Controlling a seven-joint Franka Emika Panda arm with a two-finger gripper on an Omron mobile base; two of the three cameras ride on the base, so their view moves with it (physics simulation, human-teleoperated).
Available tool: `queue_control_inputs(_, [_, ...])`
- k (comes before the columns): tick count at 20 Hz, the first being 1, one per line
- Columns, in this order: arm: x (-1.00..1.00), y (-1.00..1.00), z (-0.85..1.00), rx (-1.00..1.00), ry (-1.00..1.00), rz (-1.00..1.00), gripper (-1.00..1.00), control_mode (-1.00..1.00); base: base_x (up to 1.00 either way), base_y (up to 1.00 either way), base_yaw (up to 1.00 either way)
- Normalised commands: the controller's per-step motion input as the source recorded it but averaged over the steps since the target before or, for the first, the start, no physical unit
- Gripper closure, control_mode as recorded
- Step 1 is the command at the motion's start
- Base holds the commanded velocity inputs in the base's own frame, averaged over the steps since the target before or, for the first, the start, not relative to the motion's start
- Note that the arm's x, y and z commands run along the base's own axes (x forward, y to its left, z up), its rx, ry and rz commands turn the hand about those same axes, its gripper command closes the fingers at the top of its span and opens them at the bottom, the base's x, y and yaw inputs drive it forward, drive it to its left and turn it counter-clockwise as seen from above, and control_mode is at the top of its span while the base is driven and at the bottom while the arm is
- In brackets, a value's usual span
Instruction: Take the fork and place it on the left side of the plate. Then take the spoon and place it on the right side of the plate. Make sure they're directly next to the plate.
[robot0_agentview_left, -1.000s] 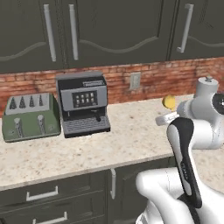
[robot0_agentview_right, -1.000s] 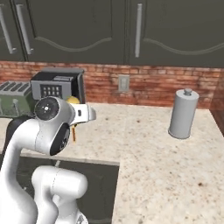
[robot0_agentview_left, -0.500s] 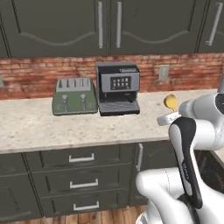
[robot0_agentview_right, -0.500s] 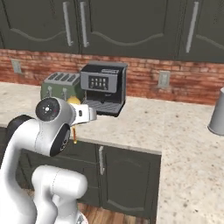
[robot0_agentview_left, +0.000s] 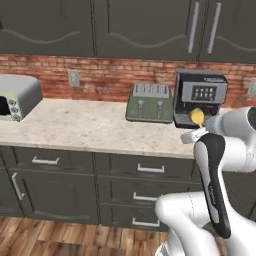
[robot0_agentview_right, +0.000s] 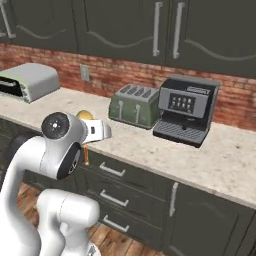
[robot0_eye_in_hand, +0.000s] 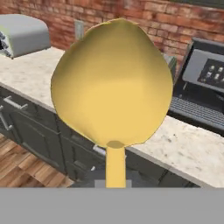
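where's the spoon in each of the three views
Left base view: spoon at right of centre, its yellow bowl poking up before the coffee machine.
Right base view: spoon at left of centre, above the arm's white wrist.
Hand view: spoon close up at centre, handle running down.
Shared landmark: the green toaster beside the coffee machine.

You have one spoon in the gripper, and one toaster, one coffee machine and one toaster oven on the bench.
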Motion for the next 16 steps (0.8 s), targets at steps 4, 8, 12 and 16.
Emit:
queue_control_inputs(4, [0.00, 0.00, 0.00, 0.00, 0.00, 0.00, 1.00, 1.00, -0.15, 0.76, 0.46])
queue_control_inputs(8, [0.00, 0.00, 0.00, 0.00, 0.00, 0.00, 1.00, 1.00, -0.21, 0.83, 0.48])
queue_control_inputs(12, [0.00, 0.00, 0.00, 0.00, 0.00, 0.00, 1.00, 1.00, -0.22, 0.75, 0.47])
queue_control_inputs(16, [0.00, 0.00, 0.00, 0.00, 0.00, 0.00, 1.00, 1.00, -0.30, 0.72, 0.45])
